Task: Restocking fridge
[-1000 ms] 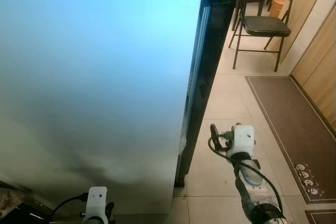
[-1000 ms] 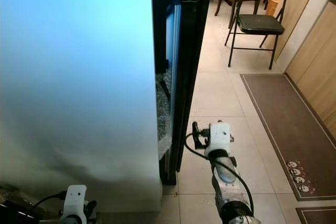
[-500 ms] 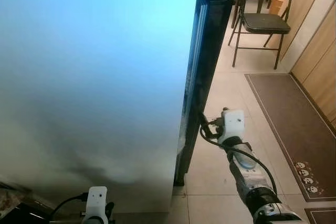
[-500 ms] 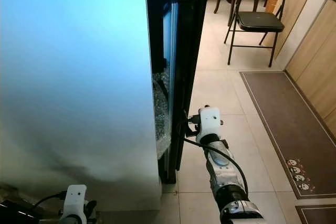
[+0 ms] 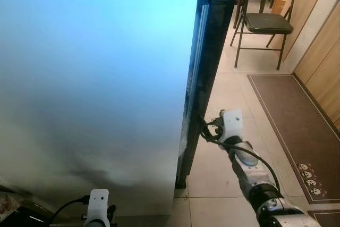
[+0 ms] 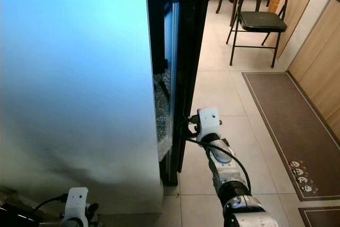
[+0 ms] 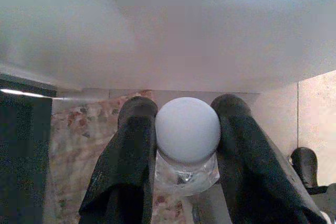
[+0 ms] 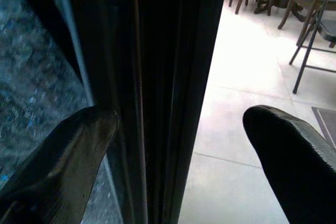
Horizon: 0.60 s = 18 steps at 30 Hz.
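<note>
A: What's the room like?

B: Pale tiled floor [image 6: 223,94], a brown mat [image 6: 289,126] along wooden cabinets on the right, and a black folding chair [image 6: 260,17] further back. A big pale blue-white fridge side panel [image 6: 74,78] takes up the left, and its dark door [image 6: 186,62] stands edge-on beside it.

A: Anything in containers?

B: The left gripper [image 7: 184,150] carries a clear bottle with a round white cap [image 7: 187,129]; what's in the bottle I cannot tell. It's low, close against the pale panel, above a speckled surface.

A: So the left fingers are clamped?

B: Yes, one black finger presses each side of the cap.

A: And the right one?

B: The right gripper [image 8: 178,150] is stretched forward to the door's edge, low down. Its fingers [image 8: 68,150] are spread wide, one on each side of the dark edge, holding nothing. Whether they touch the door is hard to tell.
</note>
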Motion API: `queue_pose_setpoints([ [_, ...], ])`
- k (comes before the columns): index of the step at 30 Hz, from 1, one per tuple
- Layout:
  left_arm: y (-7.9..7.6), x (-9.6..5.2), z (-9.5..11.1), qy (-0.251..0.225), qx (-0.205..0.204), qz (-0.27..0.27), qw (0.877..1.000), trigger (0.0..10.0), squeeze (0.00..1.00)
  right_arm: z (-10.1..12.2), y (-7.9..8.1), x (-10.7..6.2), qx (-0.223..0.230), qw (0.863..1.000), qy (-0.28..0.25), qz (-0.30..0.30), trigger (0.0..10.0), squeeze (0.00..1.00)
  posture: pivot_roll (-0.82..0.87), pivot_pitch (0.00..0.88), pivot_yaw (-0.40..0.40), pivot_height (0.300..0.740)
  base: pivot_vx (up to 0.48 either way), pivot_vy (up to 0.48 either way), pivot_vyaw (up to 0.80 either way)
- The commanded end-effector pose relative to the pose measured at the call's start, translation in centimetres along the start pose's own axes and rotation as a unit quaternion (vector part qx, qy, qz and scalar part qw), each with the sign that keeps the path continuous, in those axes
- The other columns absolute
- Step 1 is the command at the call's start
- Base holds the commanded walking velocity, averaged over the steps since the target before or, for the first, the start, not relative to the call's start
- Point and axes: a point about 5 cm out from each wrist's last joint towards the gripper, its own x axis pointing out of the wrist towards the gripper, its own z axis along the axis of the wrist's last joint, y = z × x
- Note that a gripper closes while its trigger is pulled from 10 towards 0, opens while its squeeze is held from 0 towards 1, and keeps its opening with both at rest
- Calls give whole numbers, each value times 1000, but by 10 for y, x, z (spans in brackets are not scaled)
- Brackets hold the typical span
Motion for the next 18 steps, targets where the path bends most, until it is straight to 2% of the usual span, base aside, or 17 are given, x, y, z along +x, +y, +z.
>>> queue_pose_setpoints([
  [1,2,0,-1,6,-1,4,1000,10000,0,2,1,3,-3,1000,7,12,10000,0,-40,10,13,740,0,0,0],
  [13,3,-1,-4,9,-1,7,1000,10000,0,5,9,7,-29,997,17,63,10000,0,-36,10,9,740,0,0,0],
  [18,4,-1,-4,9,-2,8,1000,10000,0,7,6,8,-37,998,13,52,10000,0,-34,12,7,740,0,0,0],
])
